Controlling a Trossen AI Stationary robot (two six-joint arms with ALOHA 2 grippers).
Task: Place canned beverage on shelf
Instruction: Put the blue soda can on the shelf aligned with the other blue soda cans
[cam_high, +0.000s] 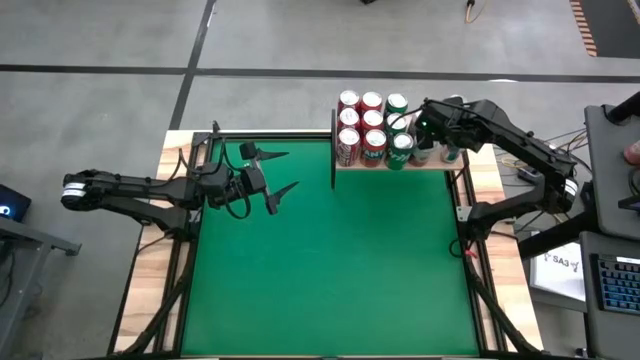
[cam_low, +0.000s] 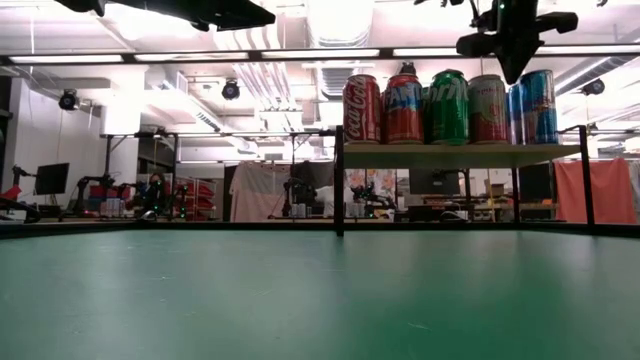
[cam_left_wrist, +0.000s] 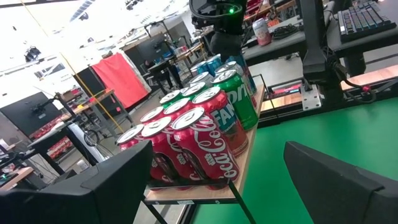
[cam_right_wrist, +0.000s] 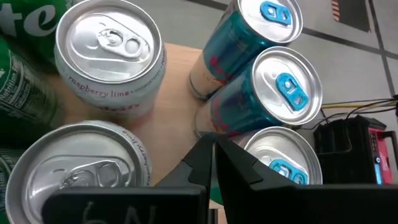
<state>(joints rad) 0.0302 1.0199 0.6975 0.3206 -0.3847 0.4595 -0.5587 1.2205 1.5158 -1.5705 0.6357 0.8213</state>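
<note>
Evidently late stage: right end effector (cam_high: 443, 152) hovers over the shelf (cam_low: 460, 155), fingers pinched together, grasping nothing. Teal cans (cam_right_wrist: 273, 93) stand directly beneath it. Next: lift clear. Left end effector (cam_high: 278, 172) waits released over the desk (cam_high: 320, 270).

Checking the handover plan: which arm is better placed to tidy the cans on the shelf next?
Probably right: its hand hangs over the cans on the small light-wood shelf, fingers shut. The left hand waits open over the green felt.
</note>
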